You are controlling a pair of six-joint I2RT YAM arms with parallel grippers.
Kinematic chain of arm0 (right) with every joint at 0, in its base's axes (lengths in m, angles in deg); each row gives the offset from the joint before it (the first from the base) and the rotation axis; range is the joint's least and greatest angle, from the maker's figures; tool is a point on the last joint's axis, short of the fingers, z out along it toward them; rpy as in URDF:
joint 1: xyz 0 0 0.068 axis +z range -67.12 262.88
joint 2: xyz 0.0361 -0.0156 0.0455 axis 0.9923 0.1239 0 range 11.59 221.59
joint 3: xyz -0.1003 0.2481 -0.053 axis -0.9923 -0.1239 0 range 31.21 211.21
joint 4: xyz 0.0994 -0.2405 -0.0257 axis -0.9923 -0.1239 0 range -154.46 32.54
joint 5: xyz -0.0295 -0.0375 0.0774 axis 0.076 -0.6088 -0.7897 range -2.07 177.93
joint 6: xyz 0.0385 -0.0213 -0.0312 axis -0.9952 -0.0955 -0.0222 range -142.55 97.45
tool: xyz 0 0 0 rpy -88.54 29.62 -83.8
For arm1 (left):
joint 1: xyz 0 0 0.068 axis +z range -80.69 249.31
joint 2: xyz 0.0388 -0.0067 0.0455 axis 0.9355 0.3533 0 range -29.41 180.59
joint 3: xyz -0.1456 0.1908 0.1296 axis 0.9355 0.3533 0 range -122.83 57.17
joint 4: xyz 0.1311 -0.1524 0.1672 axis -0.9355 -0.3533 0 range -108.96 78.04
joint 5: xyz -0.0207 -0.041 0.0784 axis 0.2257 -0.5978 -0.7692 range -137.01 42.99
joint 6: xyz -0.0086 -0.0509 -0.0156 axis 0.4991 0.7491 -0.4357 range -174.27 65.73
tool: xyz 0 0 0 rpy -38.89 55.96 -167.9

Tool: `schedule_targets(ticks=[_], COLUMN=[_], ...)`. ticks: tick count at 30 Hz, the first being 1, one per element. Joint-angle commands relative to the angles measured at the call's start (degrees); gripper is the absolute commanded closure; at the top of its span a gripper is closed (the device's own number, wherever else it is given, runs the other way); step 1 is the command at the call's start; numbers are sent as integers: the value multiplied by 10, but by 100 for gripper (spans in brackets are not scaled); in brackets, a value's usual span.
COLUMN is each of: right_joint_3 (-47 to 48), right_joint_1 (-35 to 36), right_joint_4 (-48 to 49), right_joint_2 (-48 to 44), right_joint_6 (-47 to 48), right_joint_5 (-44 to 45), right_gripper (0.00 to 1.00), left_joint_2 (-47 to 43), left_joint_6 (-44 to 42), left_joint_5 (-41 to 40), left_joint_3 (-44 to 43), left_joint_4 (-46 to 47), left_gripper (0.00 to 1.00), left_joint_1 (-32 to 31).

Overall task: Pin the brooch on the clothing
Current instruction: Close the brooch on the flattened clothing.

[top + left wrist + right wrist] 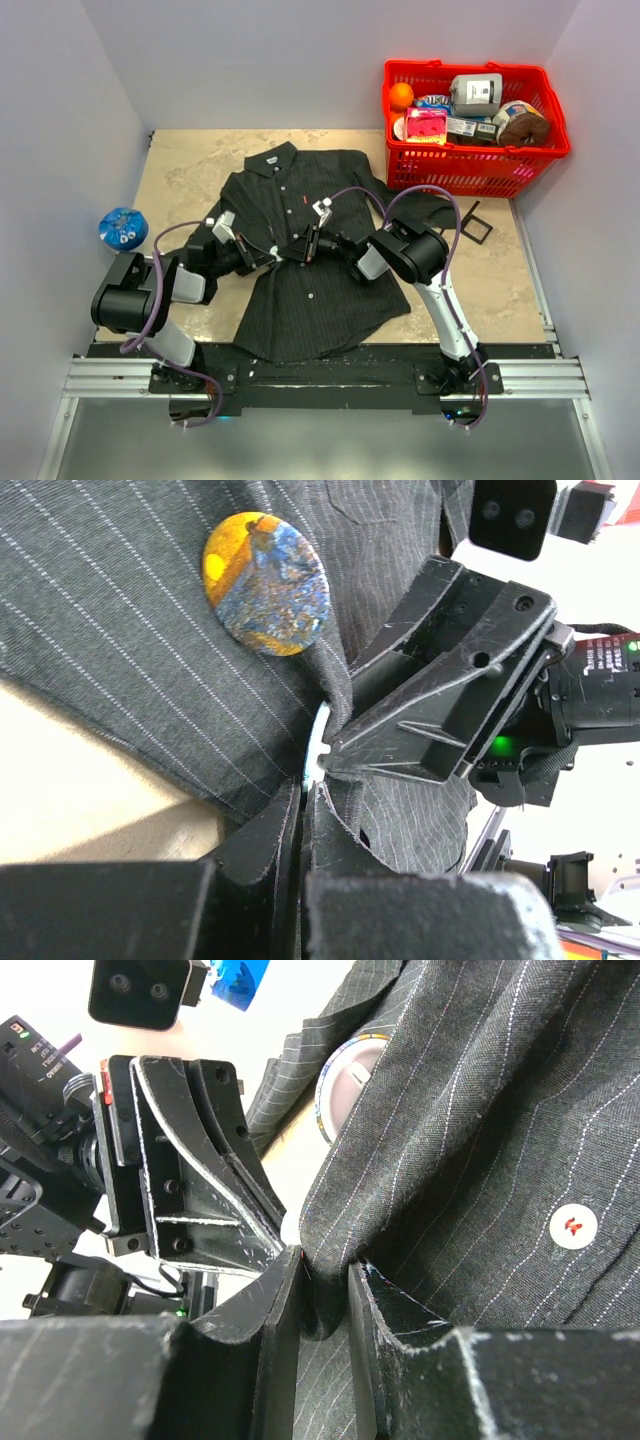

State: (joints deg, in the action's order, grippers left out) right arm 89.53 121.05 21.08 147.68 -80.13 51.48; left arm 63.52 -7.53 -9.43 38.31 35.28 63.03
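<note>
Nearest us, right gripper [325, 1270] is opening around a fold of shirt [480, 1110]; left gripper [303, 795] is clamped on a thin white piece at fabric edge opp. Brooch [265, 583] lies face-up on shirt just beside both; pin hidden.

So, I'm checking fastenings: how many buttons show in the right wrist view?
1: a pale button with red thread on the shirt, right of the right tool; others may hide under folds.

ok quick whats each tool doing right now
left tool: closed, pinching a thin white piece at the edge of the dark charcoal pinstriped shirt
right tool: opening around a fold of the same shirt
</note>
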Motion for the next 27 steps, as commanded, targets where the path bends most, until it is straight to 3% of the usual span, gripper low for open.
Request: schedule_targets(ticks=[1, 13, 18, 21, 22, 25, 27], right_joint_3=[-16, -17, -27, -33, -37, -44, -45], right_joint_1=[-9, -11, -18, -17, -17, -17, -18], right_joint_4=[21, 33, 21, -23, -50, -108, -144], right_joint_2=[-22, -29, -70, -98, -117, -164, -187], right_joint_6=[13, 10, 27, 66, 77, 125, 164], right_joint_5=[12, 6, 3, 4, 6, 14, 21], right_gripper=[73, 66, 45, 41, 40, 37, 36], left_joint_2=[-21, -27, -60, -90, -104, -127, -137], left_joint_6=[-17, -35, -77, -112, -131, -161, -172], left_joint_5=[-31, -35, -64, -90, -98, -127, -141], left_joint_3=[0, -12, -46, -81, -91, -124, -142], left_joint_4=[-31, -65, -134, -201, -240, -309, -337], left_gripper=[100, 100, 100, 87, 75, 57, 50], left_joint_1=[7, 11, 11, 11, 11, 15, 23])
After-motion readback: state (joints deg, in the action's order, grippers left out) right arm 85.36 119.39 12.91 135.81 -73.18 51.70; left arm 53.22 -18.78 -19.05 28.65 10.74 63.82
